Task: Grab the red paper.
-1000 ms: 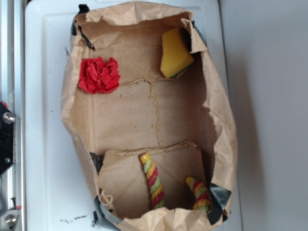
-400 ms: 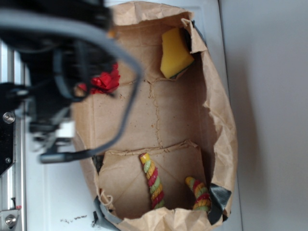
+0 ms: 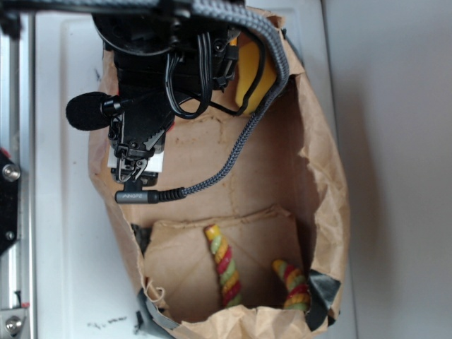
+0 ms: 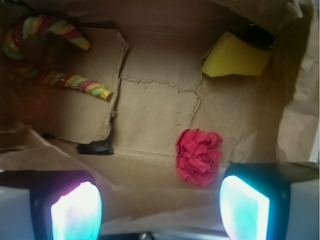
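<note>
The white desk (image 3: 60, 212) carries a brown paper bag (image 3: 321, 176) lying open, its crumpled walls rising all around a flat creased floor. Taking the bag as the landmark: the robot arm (image 3: 152, 63), black and bulky with a braided grey cable looping off it, hangs over the bag's upper left part in the exterior view and covers that corner of the floor. A fuzzy black microphone (image 3: 86, 111) juts from the arm, out past the bag's left wall.

The gripper (image 4: 160, 207) appears at the bottom of the wrist view, its jaws spread wide; the two pads (image 4: 76, 212) glow pale teal and pink, one at each lower corner, with open bag floor showing between them. Nothing is held.

The yellow sponge (image 4: 235, 59) leans into a corner of the bag, against the wall; in the exterior view only a strip of it (image 3: 256, 78) shows beside the arm, at the bag's upper end.

One striped, cane-shaped piece, red, yellow and green, lies at the bag's opposite end on a raised cardboard flap: its two ends show in the exterior view (image 3: 291, 284), the bend joining them hidden by the bag's wall. In the wrist view it sits in the upper left.

The red paper (image 4: 198, 156) lies on the bag's floor, a crinkled wad, apart from the sponge and well apart from the striped cane. In the wrist view it is just above and slightly inside the right-hand pad, not touching it. In the exterior view the arm hides it.
</note>
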